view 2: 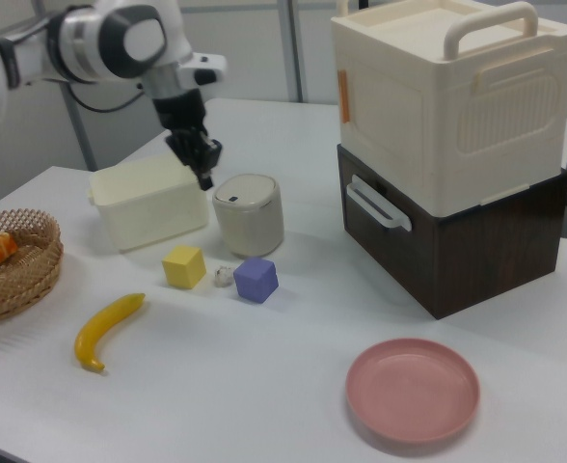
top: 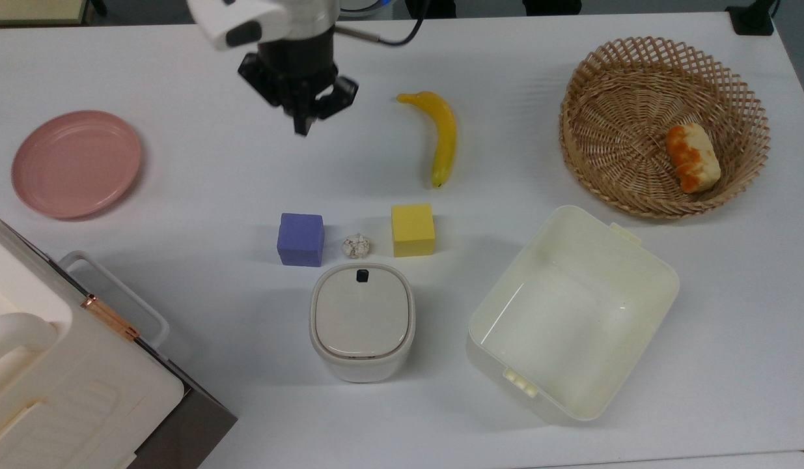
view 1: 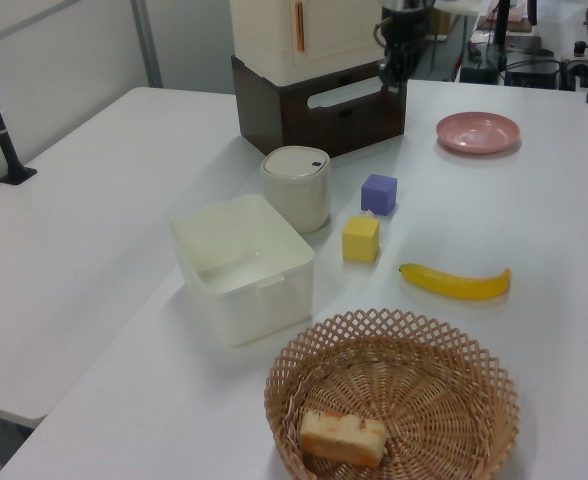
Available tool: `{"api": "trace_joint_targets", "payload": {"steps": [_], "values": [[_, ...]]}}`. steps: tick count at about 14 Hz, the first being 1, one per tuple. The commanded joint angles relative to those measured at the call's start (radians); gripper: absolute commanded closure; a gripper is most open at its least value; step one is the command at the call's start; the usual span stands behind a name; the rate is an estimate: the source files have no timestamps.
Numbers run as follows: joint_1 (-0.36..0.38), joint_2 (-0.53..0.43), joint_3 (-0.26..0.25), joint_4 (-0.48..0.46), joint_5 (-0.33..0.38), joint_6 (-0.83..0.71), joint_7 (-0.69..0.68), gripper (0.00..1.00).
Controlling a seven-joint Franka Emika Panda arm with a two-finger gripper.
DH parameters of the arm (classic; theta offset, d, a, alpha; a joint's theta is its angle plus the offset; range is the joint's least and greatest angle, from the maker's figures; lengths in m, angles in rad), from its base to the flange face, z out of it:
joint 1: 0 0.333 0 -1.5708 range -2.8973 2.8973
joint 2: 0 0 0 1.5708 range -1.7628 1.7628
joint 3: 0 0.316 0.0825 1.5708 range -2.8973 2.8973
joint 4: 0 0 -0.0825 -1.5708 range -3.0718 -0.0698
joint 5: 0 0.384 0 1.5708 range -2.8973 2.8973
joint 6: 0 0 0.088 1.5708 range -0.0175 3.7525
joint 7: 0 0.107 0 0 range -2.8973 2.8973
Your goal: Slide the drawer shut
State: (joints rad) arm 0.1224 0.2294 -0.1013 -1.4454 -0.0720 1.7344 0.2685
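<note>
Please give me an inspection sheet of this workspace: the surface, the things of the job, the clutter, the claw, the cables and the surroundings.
Surface: white table, no spill seen.
Job's things: drawer flush in the dark cabinet, white handle outward.
Clutter: pink plate, banana, purple cube, yellow cube, lidded bin, cream tub, basket holding bread.
Claw: claw above the table, holding nothing.
Cables: black cable on the arm.
Surroundings: second white table.

From the top view we look straight down on the table [top: 180, 176]. From the left view we face it from the basket [view 1: 394, 400] end, from the right view from the plate [view 2: 414, 391] end; all share the blocks [top: 301, 239].
</note>
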Motion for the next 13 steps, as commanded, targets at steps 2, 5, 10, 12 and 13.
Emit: {"api": "trace_joint_targets", "payload": {"steps": [2, 5, 10, 12, 13], "values": [[0.016, -0.146, -0.005, -0.110, 0.043, -0.070, -0.118, 0.90], [0.037, -0.188, -0.006, -0.144, 0.043, -0.075, -0.147, 0.86], [0.040, -0.205, -0.008, -0.141, 0.050, -0.108, -0.167, 0.40], [0.033, -0.205, -0.006, -0.138, 0.055, -0.108, -0.169, 0.23], [0.031, -0.205, -0.006, -0.136, 0.055, -0.110, -0.172, 0.12]]}}
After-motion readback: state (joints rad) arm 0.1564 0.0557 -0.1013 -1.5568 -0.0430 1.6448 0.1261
